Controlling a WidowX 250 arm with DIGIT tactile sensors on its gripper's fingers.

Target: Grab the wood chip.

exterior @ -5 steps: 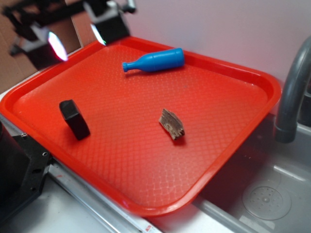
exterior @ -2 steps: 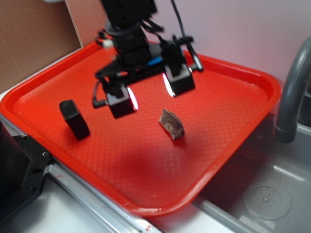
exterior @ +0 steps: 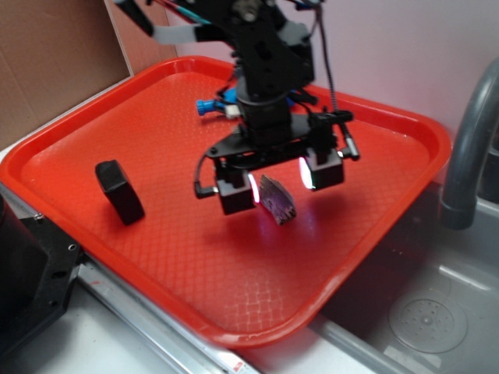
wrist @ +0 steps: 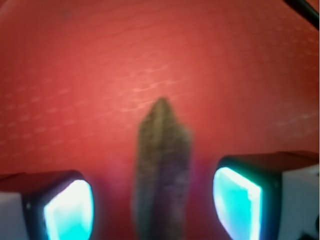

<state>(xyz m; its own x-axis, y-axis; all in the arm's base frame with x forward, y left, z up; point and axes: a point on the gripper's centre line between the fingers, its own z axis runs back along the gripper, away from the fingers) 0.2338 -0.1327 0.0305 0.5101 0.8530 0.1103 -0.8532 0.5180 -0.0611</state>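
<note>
The wood chip [exterior: 277,199] is a small rough brown wedge lying on the red tray [exterior: 234,257]. My gripper [exterior: 281,185] hangs over it, open, with one glowing finger on each side of the chip and a gap on both sides. In the wrist view the chip [wrist: 162,170] stands blurred between the two lit pads [wrist: 67,210], apart from both, and my gripper [wrist: 152,202] is centred on it.
A black rounded block [exterior: 119,191] stands on the tray's left part. The blue bottle [exterior: 209,107] lies at the back, mostly hidden behind the arm. A grey faucet [exterior: 468,148] and a sink [exterior: 429,319] are to the right. Cardboard [exterior: 54,54] stands at the back left.
The arm has swung from the tray's back left corner to the middle and come down. The open fingers now straddle the wood chip. The chip and the block have not moved.
</note>
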